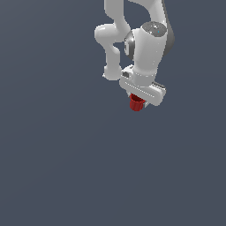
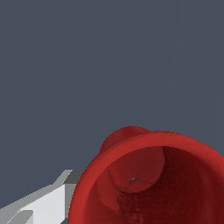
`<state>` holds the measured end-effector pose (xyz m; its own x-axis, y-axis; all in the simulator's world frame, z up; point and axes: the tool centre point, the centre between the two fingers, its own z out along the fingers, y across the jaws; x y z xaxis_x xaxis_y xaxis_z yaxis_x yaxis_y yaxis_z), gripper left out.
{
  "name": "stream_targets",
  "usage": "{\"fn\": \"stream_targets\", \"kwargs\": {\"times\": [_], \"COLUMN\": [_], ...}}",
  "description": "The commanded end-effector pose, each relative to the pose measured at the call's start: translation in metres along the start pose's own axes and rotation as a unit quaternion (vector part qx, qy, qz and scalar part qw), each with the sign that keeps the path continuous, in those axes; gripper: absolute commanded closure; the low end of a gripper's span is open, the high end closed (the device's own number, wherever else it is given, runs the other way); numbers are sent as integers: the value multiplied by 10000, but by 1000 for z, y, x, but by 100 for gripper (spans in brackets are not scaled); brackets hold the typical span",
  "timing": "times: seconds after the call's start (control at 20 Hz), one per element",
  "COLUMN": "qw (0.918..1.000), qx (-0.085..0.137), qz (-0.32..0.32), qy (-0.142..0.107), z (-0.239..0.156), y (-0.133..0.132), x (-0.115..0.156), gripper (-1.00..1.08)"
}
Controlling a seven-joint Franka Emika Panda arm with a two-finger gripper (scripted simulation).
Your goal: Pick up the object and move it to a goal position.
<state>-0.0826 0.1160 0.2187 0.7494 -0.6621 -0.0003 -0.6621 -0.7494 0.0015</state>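
I've got the small red ribbed cup-shaped object [image 1: 137, 103] hanging under the white gripper [image 1: 140, 100], fingers closed on it by the look. Pickup seems done; carry to goal left, no goal marker visible.

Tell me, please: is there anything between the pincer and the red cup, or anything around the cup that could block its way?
Nothing visible does. The red cup sits directly under the white pincer, and the wrist view shows its hollow top right beside one finger. Around it both views show only plain grey background. No goal marker is visible.
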Motion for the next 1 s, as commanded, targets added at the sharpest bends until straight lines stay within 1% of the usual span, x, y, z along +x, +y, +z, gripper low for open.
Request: {"fn": "stream_targets", "kwargs": {"times": [0.0, 0.25, 0.5, 0.7, 0.95], "qw": [10000, 10000, 10000, 10000, 10000], "qx": [3, 1, 1, 2, 5], "qz": [2, 2, 2, 2, 1], "qy": [11, 14, 14, 11, 4], "z": [-24, -64, -96, -113, -122], "y": [0, -2, -4, -6, -7], "x": [-17, -46, -69, -81, -87], "gripper": [108, 108, 108, 108, 108]}}
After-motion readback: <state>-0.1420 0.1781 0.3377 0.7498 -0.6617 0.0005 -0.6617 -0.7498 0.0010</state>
